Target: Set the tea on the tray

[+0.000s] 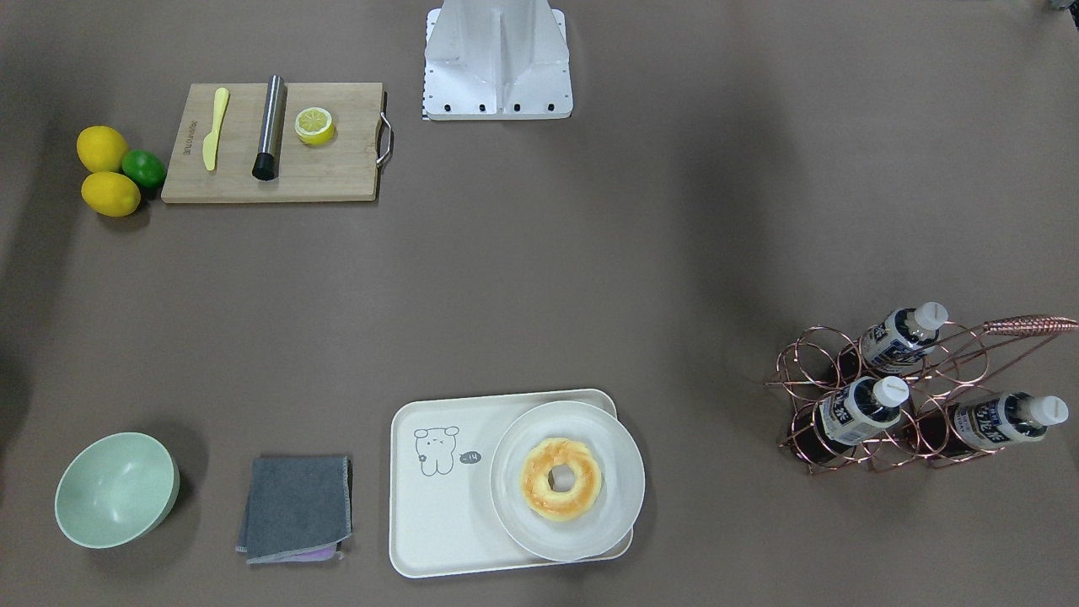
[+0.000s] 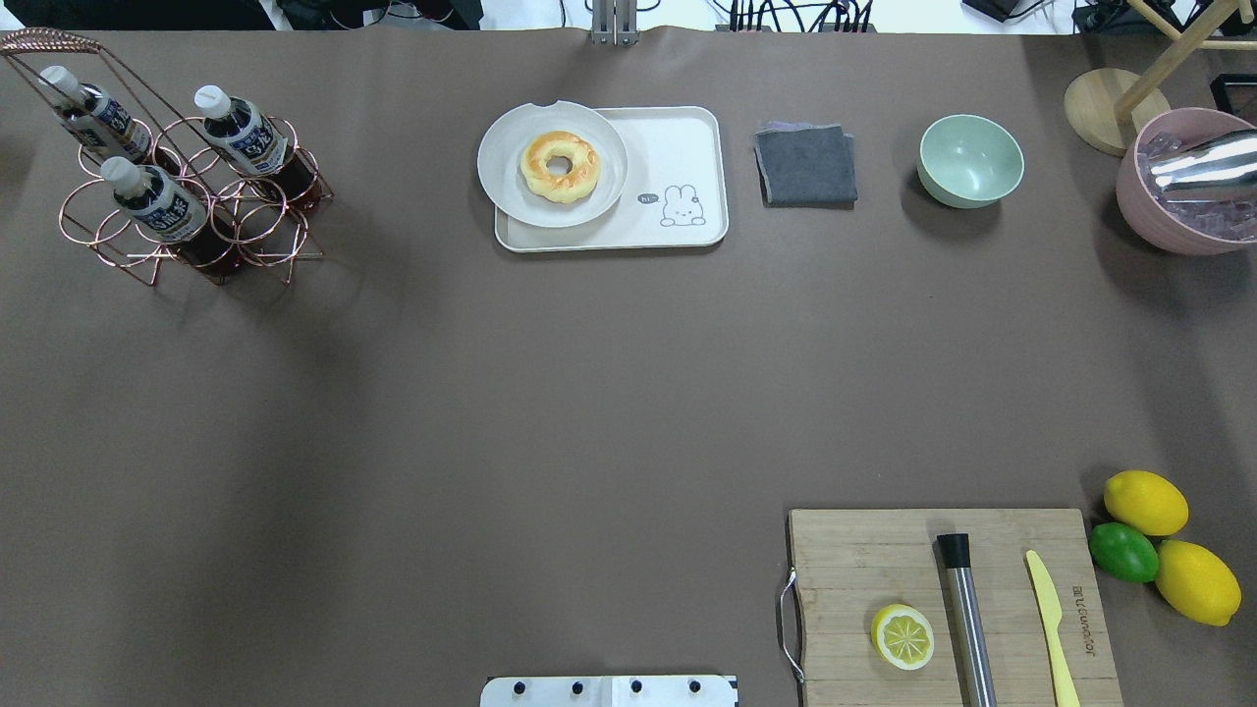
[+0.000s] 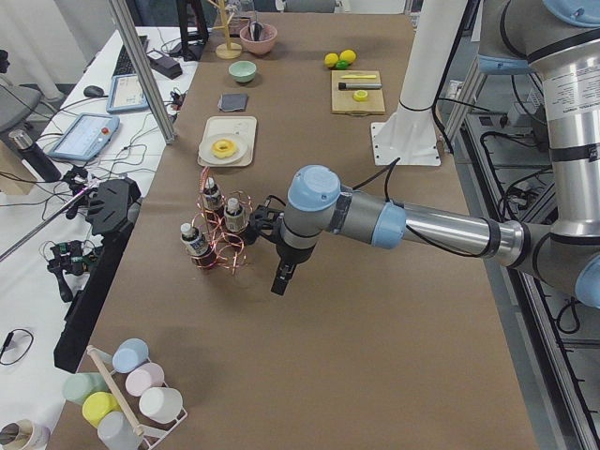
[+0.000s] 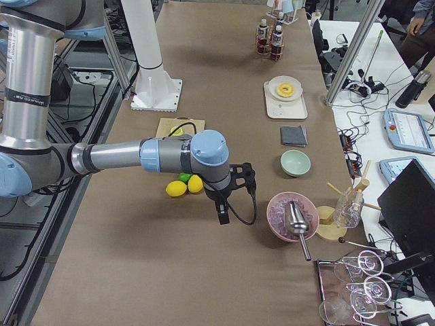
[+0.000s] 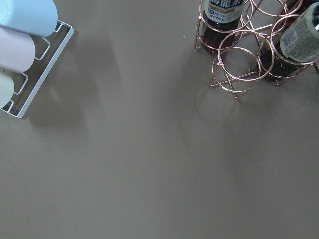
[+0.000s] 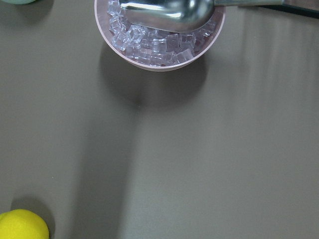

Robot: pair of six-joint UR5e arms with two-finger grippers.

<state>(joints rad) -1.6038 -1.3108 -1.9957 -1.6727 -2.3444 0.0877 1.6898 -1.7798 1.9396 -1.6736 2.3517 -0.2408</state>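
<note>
tea lies in a copper rack, apart from the tray.

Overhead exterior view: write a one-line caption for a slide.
Three tea bottles sit in a copper wire rack, left of the cream tray holding a plated doughnut.

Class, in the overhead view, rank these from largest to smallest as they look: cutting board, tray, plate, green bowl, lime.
1. cutting board, though it lies nearest the camera and is cut off by the frame edge
2. tray
3. plate
4. green bowl
5. lime
</note>
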